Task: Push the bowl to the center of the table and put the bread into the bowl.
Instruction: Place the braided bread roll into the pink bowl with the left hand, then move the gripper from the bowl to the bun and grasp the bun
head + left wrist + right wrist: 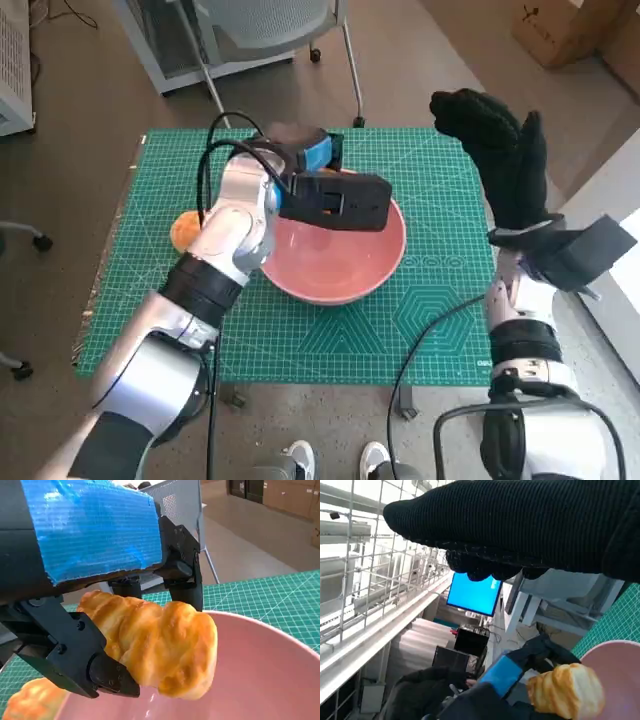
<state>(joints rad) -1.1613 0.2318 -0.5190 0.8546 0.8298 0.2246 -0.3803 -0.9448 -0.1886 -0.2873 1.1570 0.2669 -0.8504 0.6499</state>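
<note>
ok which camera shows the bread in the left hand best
The left wrist view: the bread is large in the middle of the frame, gripped by the left hand over the bowl. The right wrist view shows it small, at the edge. The head view hides it behind the hand.

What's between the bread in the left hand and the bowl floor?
Nothing: the left wrist view shows the bread in the left hand, with only air above the bowl's bare pink inside.
</note>
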